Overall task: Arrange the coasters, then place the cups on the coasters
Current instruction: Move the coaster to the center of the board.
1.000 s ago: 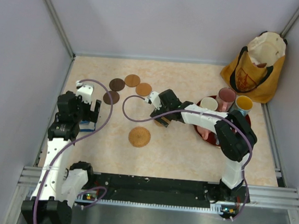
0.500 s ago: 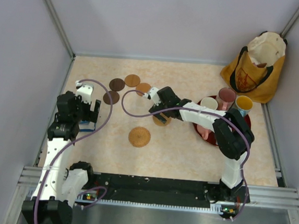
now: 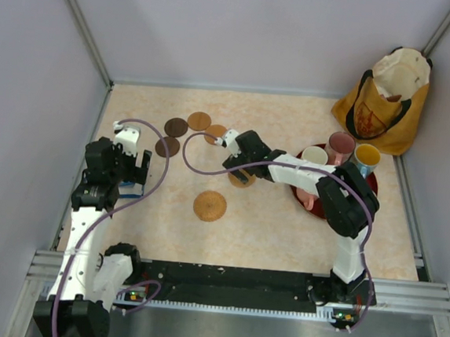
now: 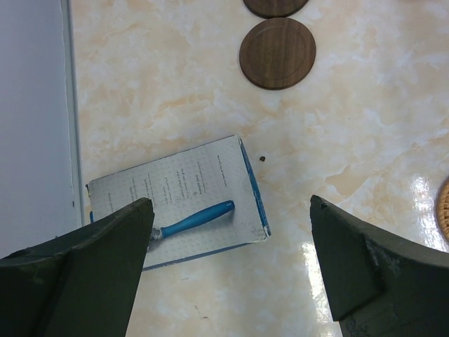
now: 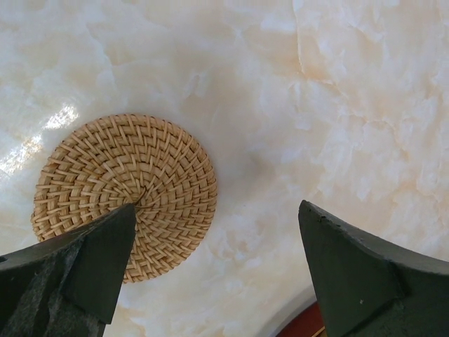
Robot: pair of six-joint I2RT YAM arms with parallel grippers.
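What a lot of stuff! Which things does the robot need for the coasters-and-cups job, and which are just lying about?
Needed: woven coasters, dark coasters, pink cup, cream cup, blue cup.
Lying about: red tray, yellow bag, printed card, blue-handled tool.

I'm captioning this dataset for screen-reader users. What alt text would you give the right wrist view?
A light tan woven coaster lies flat on the pale marbled table, seen from above between the fingers of the open right gripper. One dark finger hides the coaster's lower edge. A sliver of red tray shows at the bottom.
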